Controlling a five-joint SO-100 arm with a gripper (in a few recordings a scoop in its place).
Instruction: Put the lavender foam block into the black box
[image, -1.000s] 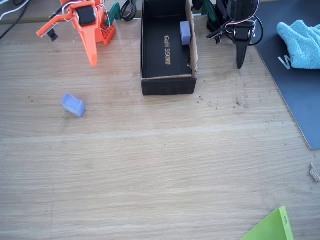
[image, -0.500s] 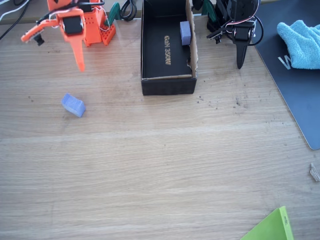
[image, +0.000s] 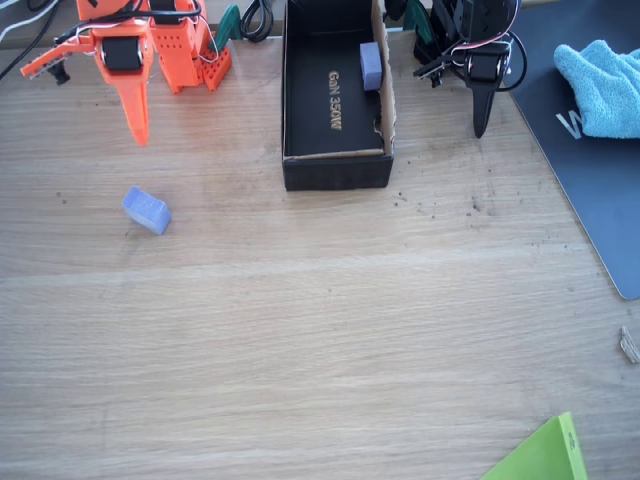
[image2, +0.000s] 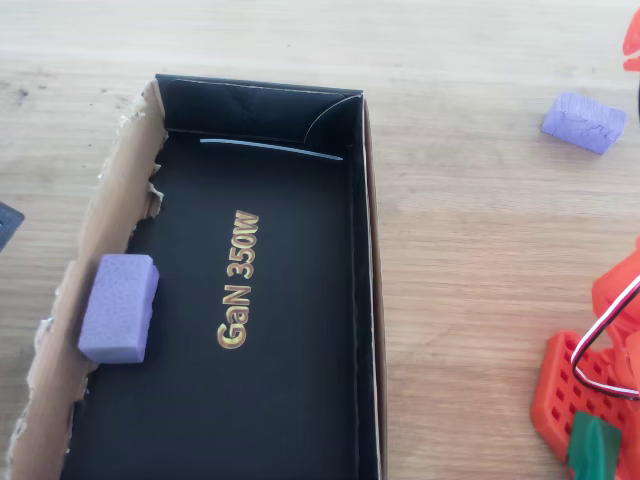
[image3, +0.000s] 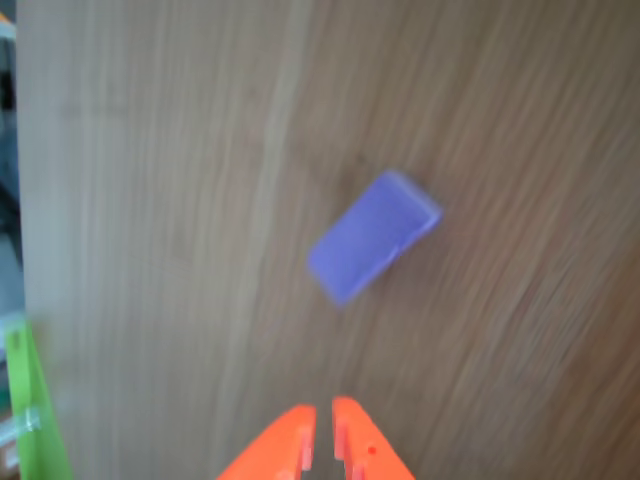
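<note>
Orange gripper (image: 133, 125) up at the table's far left corner in the fixed view, fingers pinched nearly together with only a sliver of gap between the tips, nothing held. Just in front of it, toward the near edge and a touch to the right, sits the block (image: 147, 210), alone on bare wood, well apart from everything else.

Here's the relation that matters: in the wrist view the block (image3: 372, 236) lies ahead of the fingertips (image3: 322, 430) and slightly to the right, its long axis running diagonally, lower left to upper right. So the jaws aren't square to it yet; by my read they'll need to open wide, reach forward and probably twist to straddle the short sides.

Moving right, the box (image: 336, 168) stands against the table's far edge near the middle, open top, long axis running front to back. A paler block (image: 371, 65) already rests inside against its torn right wall; the overhead view shows that paler block (image2: 119, 307) by the ragged brown edge. The carry, as I judge it, goes rightward.
</note>
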